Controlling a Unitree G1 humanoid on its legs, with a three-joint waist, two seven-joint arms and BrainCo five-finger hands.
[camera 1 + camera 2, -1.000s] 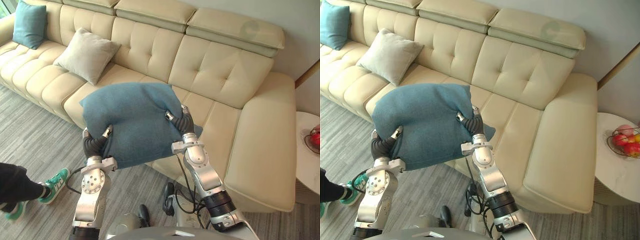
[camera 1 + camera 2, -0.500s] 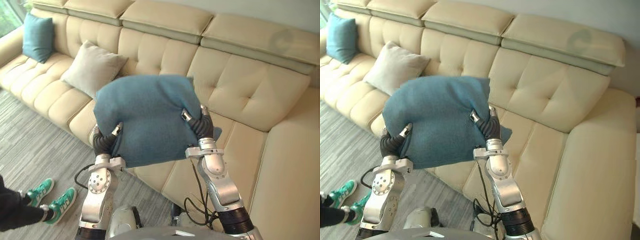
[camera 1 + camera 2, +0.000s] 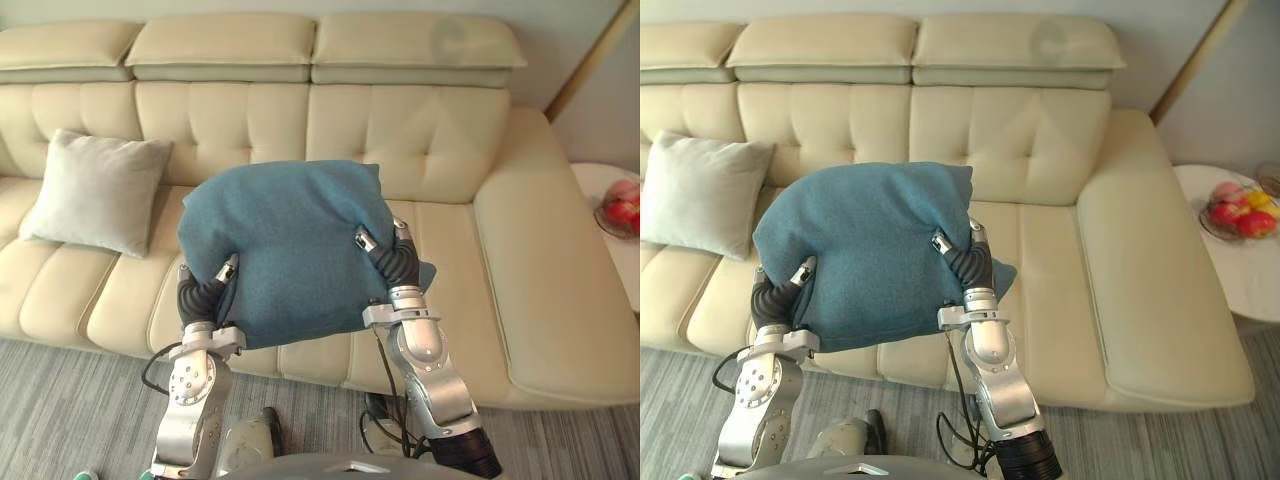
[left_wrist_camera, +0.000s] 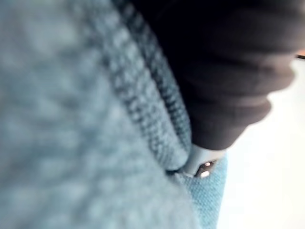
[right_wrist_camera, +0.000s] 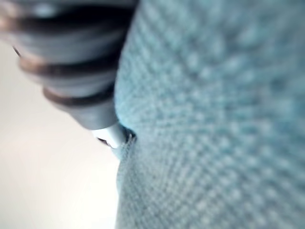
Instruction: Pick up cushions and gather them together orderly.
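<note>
Hanging over sofa (image 3: 540,230), teal cushion (image 3: 285,250) shows knit in wrist views.

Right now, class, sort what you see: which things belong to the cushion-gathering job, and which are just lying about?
Job: teal cushion, carried by left hand and right hand; grey cushion on sofa.
Lying about: side table, fruit bowl.
</note>
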